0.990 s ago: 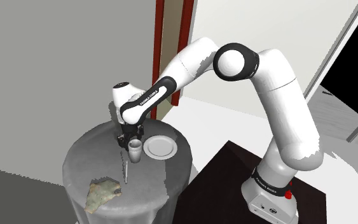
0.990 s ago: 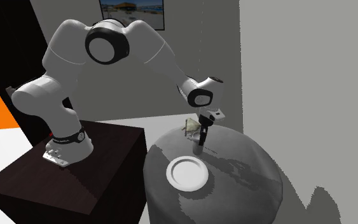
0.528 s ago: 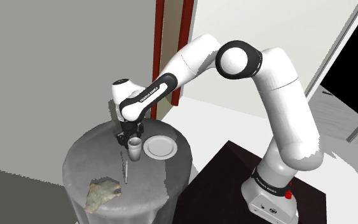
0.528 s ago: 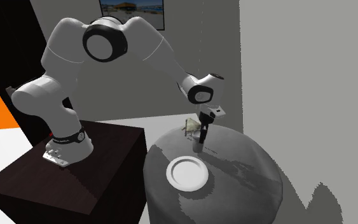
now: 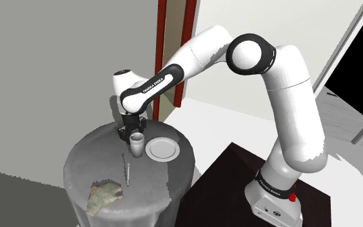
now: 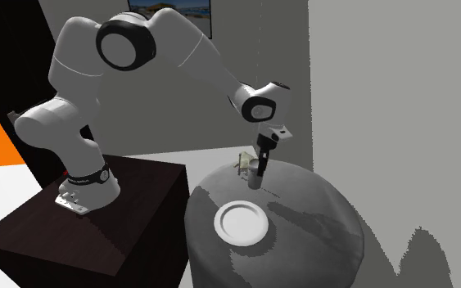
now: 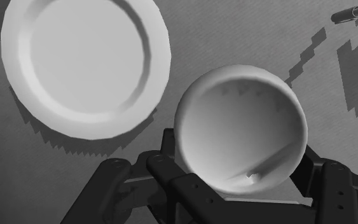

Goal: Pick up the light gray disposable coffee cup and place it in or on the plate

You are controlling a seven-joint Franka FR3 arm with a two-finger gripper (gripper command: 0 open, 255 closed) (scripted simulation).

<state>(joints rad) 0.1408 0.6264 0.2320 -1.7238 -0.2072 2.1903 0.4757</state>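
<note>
Since the gripper point(image 5: 134, 133) clasps the light gray coffee cup point(image 5: 135, 144) between its fingers point(image 7: 327, 184), just beside the white plate point(image 5: 162, 149) on the round table point(image 5: 102, 161), the grasp looks done; carrying it onto the plate remains.

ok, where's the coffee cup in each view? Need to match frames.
Shoulder view: the cup is left of centre, just left of the plate.
Second exterior view: the cup is near the middle, beyond the plate, toward the wall.
Wrist view: the cup is clasped between the jaws, open mouth toward the camera, beside the plate.
Shared landmark: the white plate.
</note>
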